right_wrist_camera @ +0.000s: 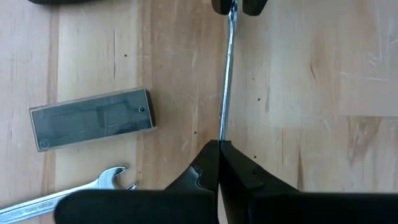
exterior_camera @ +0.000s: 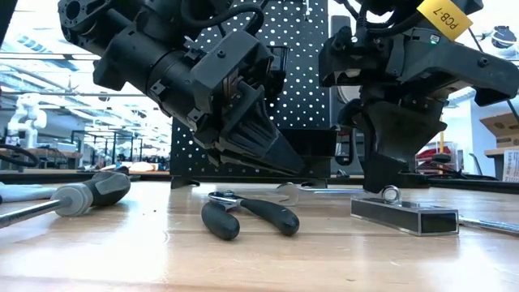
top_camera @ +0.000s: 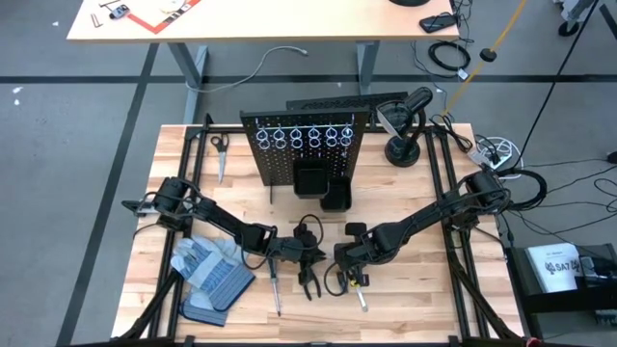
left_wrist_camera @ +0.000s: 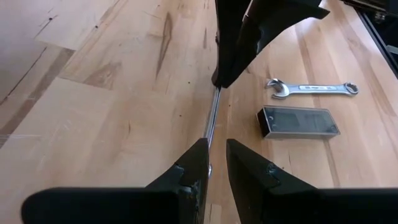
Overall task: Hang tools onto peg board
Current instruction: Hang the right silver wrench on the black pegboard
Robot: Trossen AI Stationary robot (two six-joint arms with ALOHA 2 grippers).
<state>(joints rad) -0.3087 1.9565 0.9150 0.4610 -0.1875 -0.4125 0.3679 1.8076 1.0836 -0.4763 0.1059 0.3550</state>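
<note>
**Item: thin silver tool** (left_wrist_camera: 213, 118). A long, slim metal shaft (probably one of the small wrenches seen edge-on; its heads are hidden).

**Location:** low over the worktop (top_camera: 174, 193), in front of the peg board (top_camera: 275, 164) and well apart from it, roughly opposite the board's middle. None of the board's silver rings holds a tool.

**Long axis:** runs parallel to the peg board's face and spans from one claw straight to the other. One end points toward the left arm's side, the other toward the right arm's.

**Left claw** (left_wrist_camera: 214, 146): in front of the peg board, at the tool's left end. Its fingers are drawn in to a narrow slot with the shaft's end inside, but they are still part open and not yet clamped on the tool.

**Right claw** (right_wrist_camera: 219, 144): in front of the peg board, at the tool's right end. Its fingers are pressed together, tips meeting the shaft's end. Whether any metal is pinched between them cannot be told.

**Relation the coming move turns on:** both claws sit on the tool's axis, one at each end, so neither arm is nearer. To reach the rings, the tool would likely have to rise and move toward the board.

**Also in front of the board:** spare wrench (left_wrist_camera: 311, 88) and grey block (left_wrist_camera: 298, 121) beside it, both lying flat.
</note>
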